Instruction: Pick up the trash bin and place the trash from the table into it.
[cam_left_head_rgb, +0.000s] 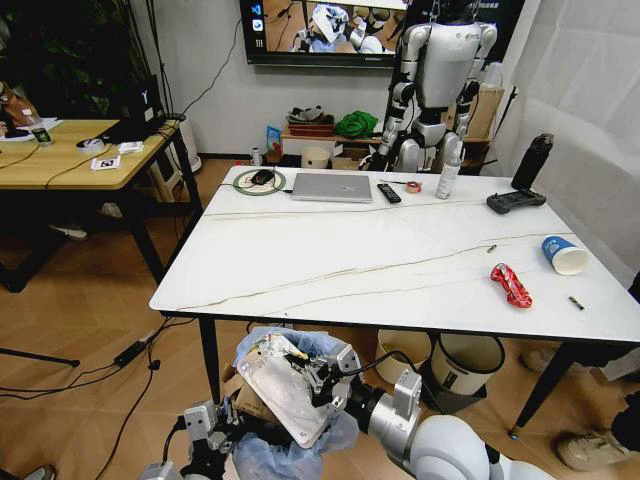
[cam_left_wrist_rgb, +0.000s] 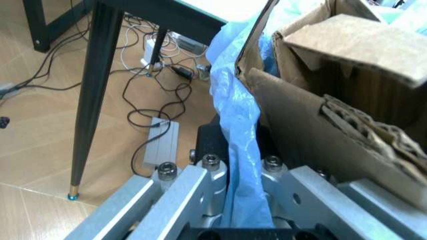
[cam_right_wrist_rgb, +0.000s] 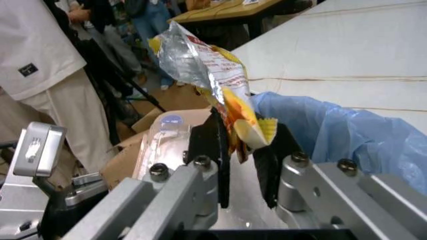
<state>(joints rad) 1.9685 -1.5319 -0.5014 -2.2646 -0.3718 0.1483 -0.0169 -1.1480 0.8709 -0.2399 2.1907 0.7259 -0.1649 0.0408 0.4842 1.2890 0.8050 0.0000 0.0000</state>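
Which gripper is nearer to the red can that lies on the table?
The right. The right gripper holds a yellow wrapper over the trash bin, below the table edge; the red can lies further right. The left gripper grips the bin's bag, farther away.

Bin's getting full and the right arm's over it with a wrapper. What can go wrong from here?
1. The right gripper pinches the yellow wrapper by one corner only, so it may slip out and fall beside the trash bin.
2. Brown cardboard and a clear plastic pack already crowd the bin's mouth, so the wrapper may sit on top and slide off.
3. The left gripper appears to hold only the bag's blue film, which could tear.
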